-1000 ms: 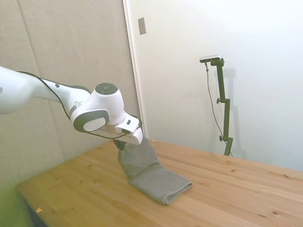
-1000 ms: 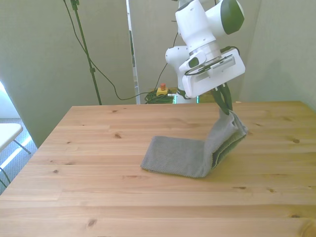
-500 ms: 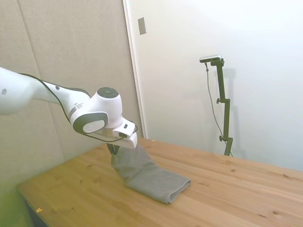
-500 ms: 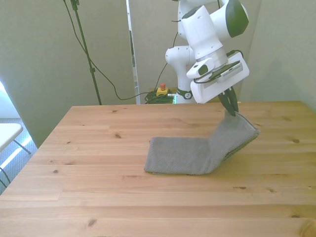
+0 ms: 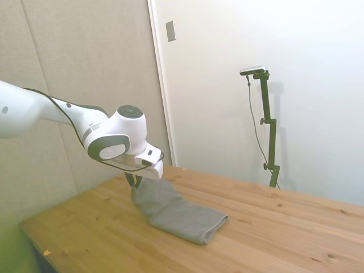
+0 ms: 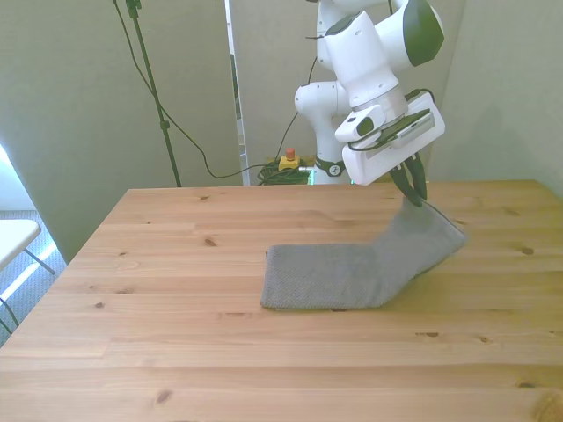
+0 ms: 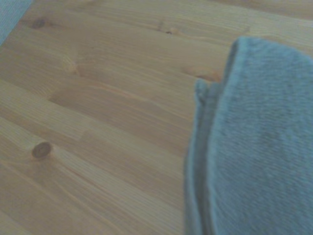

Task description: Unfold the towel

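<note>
The fingers [image 6: 410,183] are pinched together on one end of the gray towel [image 6: 352,274], grasping the cloth well above the wooden table [image 6: 176,264]; in the front view they show as two thin dark prongs pointing down from the white gripper [image 6: 413,199], whose flat head is tilted, its higher end toward 2 o'clock; the held corner sits at about 1 o'clock from the middle of the towel, lifted well off the wood; from there the cloth slopes down toward 7 o'clock and flattens into a long strip that lies on the table and ends in a straight edge at 9 o'clock; a rounded lobe of the towel bulges toward 3 o'clock just below the fingers.

In the side view the gripper [image 5: 135,183] hangs below the white arm [image 5: 45,111], and the towel [image 5: 179,211] trails away from it toward 4 o'clock, its far end lying thick and rounded on the table [image 5: 284,227]; the raised end is partly hidden behind the gripper head.

The wrist view, soft in focus, shows the towel [image 7: 259,142] close up; along its edge two or more layers of terry cloth lie stacked one against another, with bare knotted planks of the table [image 7: 98,98] beside it.
</note>
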